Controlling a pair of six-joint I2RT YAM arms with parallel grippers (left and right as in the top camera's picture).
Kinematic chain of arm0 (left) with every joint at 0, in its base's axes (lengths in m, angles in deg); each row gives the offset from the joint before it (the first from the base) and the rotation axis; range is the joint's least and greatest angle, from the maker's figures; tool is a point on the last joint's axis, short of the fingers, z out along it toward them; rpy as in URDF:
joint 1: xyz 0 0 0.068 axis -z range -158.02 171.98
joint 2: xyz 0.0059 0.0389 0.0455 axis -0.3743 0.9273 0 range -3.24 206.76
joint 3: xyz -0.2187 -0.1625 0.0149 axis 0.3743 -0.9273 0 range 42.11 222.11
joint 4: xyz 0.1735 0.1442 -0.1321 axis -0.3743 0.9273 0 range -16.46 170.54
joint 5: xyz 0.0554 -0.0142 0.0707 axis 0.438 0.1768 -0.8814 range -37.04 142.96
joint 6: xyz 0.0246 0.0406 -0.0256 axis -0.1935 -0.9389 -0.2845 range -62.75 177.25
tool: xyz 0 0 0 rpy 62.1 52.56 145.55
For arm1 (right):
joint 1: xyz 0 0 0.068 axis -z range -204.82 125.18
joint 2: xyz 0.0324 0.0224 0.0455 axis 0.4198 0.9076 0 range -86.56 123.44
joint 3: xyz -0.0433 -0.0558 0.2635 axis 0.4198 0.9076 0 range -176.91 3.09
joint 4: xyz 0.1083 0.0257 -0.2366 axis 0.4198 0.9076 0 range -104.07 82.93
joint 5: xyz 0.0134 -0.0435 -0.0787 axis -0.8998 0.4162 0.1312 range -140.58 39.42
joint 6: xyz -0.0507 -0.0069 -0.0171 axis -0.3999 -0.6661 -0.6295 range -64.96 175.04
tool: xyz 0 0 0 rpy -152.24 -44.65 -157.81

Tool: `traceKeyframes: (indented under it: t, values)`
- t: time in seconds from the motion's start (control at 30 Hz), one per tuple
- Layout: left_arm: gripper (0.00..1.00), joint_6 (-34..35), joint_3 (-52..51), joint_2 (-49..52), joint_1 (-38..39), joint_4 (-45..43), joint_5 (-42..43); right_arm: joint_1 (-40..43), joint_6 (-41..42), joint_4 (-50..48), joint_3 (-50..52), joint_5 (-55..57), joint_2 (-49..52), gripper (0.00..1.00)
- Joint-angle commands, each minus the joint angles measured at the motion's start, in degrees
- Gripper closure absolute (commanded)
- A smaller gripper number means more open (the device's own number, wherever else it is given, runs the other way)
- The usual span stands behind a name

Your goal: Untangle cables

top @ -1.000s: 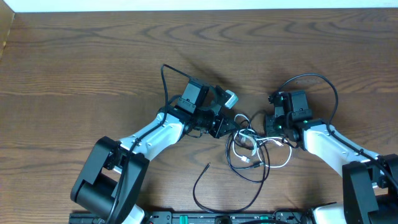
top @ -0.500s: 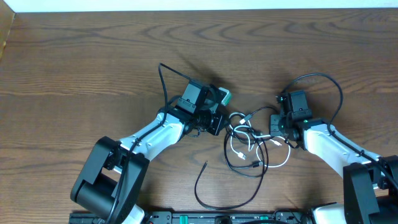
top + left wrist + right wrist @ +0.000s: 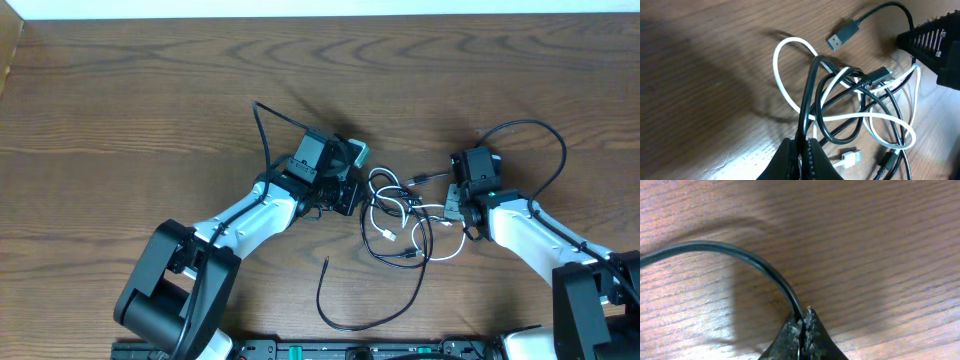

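Note:
The cables lie in a tangle between my two grippers. The black cable (image 3: 322, 295) trails a long loop toward the near edge, and the white cable (image 3: 452, 250) loops beside it. My left gripper (image 3: 352, 192) is shut on the black cable (image 3: 812, 85) at the tangle's left side; its jaws (image 3: 804, 150) pinch the cord. White loops (image 3: 776, 65) weave through black ones there, with a dark USB plug (image 3: 842, 37) and a white plug (image 3: 850, 159) lying free. My right gripper (image 3: 458, 190), at the tangle's right side, is shut (image 3: 801, 322) on a black cord (image 3: 740, 253) arcing away over the wood.
Thicker black wires (image 3: 262, 130) (image 3: 560, 150) loop up from each wrist and back along the same arm. The brown wood table ends at a pale strip along the far side (image 3: 300, 10). Both arm bases stand at the near edge.
The grippers have drawn apart, the right one moving right and the left one slightly up and left. The tangle has stretched wider and looser, and the black tail has shifted.

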Motion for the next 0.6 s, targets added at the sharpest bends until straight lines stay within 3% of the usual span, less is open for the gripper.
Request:
traceKeyframes:
  t: [0.0,0.13,0.33,0.47,0.57]
  values:
    - [0.92,-0.1,1.3,0.3,-0.5,0.2,-2.0,0.2,1.1,0.0,1.1,-7.4,1.0,0.99]
    - [0.92,-0.1,1.3,0.3,-0.5,0.1,-2.0,0.1,1.1,1.2,1.1,-16.8,1.1,0.99]
    - [0.92,-0.1,1.3,0.3,-0.5,0.1,-2.0,0.1,1.0,3.1,1.1,-16.8,1.1,0.98]
    - [0.92,-0.1,1.3,0.3,-0.5,0.1,-2.0,0.2,-0.2,4.1,0.2,-16.7,0.9,0.89]
    - [0.93,-0.1,1.3,0.3,-0.5,0.1,-2.0,0.2,-2.8,8.5,-3.1,-16.6,0.3,0.88]
